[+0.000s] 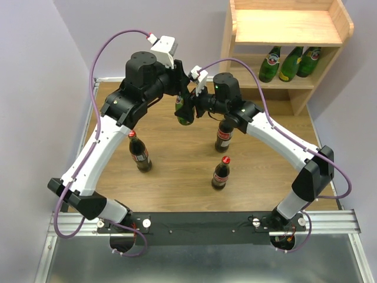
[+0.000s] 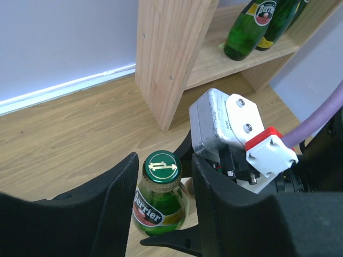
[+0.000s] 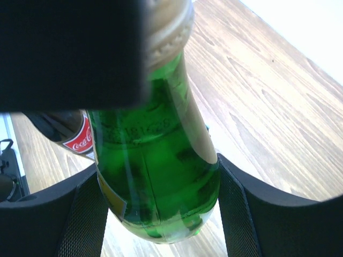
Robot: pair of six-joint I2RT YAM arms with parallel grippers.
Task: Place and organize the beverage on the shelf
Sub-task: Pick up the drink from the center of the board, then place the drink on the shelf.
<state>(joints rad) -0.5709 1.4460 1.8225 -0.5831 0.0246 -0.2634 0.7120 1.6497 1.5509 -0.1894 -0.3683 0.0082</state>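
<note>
Green bottle (image 1: 184, 112) sits mid-scene between both arms and looks lifted clear of the bench (image 1: 177, 177). Right fingers (image 3: 80, 214) clamp its body, pads touching the glass on both sides. Left fingers (image 2: 115, 203) stand narrow either side of the neck with a sliver of gap, so we read them as not gripping. Three green bottles (image 1: 291, 62) stand on the lower tier of the shelf (image 1: 288, 26), far right. Three cola bottles (image 1: 221, 173) stand on the bench. We judge the glass heavy, rigid, slick and breakable. Best hold is around the body below the shoulder, or just under the cap lip, kept upright.
</note>
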